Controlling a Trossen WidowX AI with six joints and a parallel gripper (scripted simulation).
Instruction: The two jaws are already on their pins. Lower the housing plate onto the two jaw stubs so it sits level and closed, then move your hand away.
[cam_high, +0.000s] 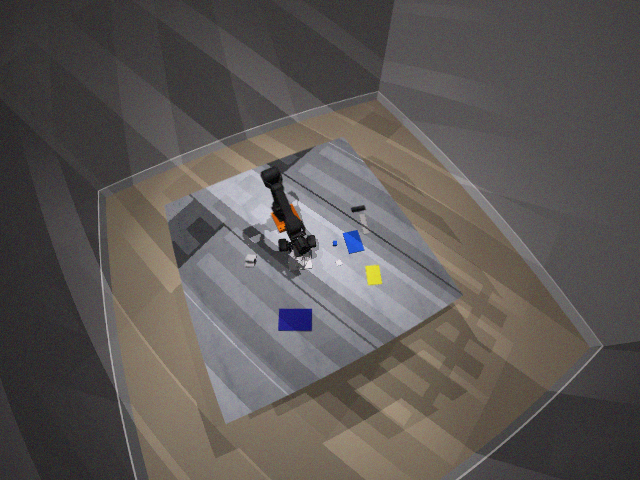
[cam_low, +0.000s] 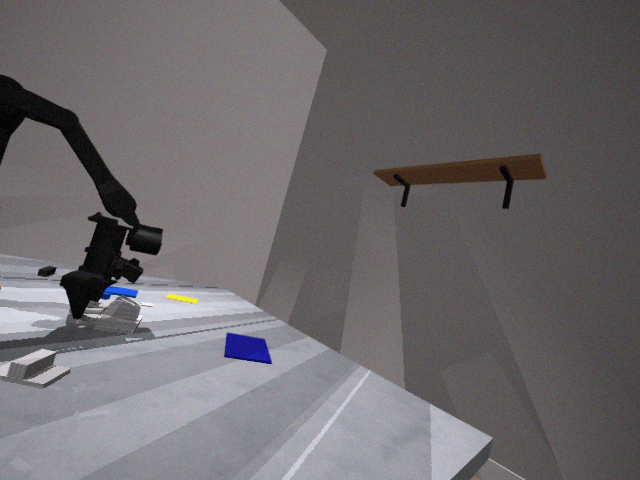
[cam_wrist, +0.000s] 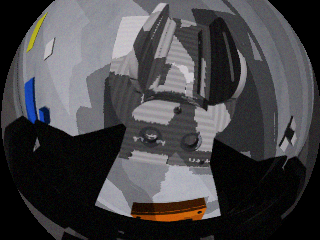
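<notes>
My gripper (cam_high: 298, 248) (cam_low: 84, 311) (cam_wrist: 168, 136) points down with its fingers spread, shut on the grey housing plate (cam_wrist: 169, 125). In the wrist view the plate lies between the fingertips and shows two round features, with its far edge by the inner ends of the jaws. The left jaw (cam_wrist: 151, 50) and right jaw (cam_wrist: 223, 65) are long, curved and stand apart over a pale base (cam_wrist: 123, 42). The jaws also show beyond the fingers in the exterior view. The stubs are hidden, and I cannot tell whether the plate touches them or is level.
An orange block (cam_high: 279, 223) (cam_wrist: 169, 210) is near the arm's base. A white stepped piece (cam_high: 250, 260) (cam_low: 35, 365) stands to one side. A navy pad (cam_high: 295, 319) (cam_low: 247, 348), blue pad (cam_high: 353, 241), yellow pad (cam_high: 373, 274), blue cube (cam_high: 334, 243) and black cylinder (cam_high: 357, 208) lie around.
</notes>
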